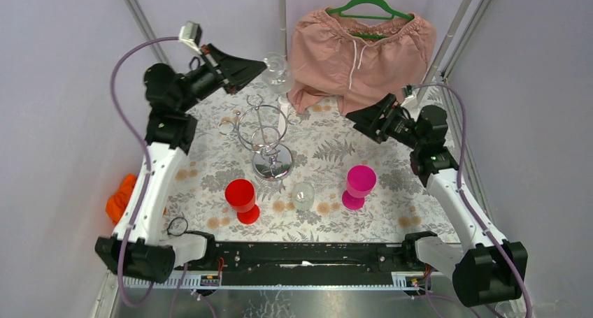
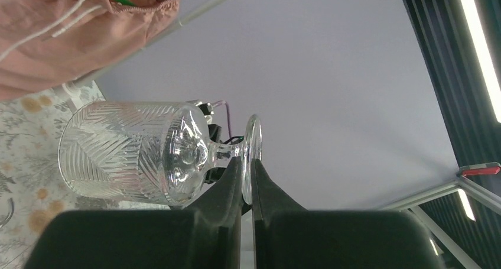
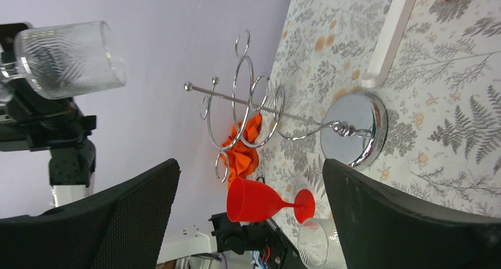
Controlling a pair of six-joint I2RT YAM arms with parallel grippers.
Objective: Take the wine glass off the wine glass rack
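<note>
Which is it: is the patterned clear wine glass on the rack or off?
Off. The left hand grips its foot, holding the wine glass in the air, clear of the wine glass rack.

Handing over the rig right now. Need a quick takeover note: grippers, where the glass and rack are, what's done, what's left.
Left gripper: shut on the foot of the clear cut-pattern wine glass, held in the air bowl-down, over the far side of the floral-print table.
Right gripper: open, empty, hovering over the table's right side.
Shiny chrome wire rack: upright mid-table, no glass on its hooks.
Done: the glass is off the rack and apart from it.
Left: probably just setting the glass down on a bare patch of table.
</note>
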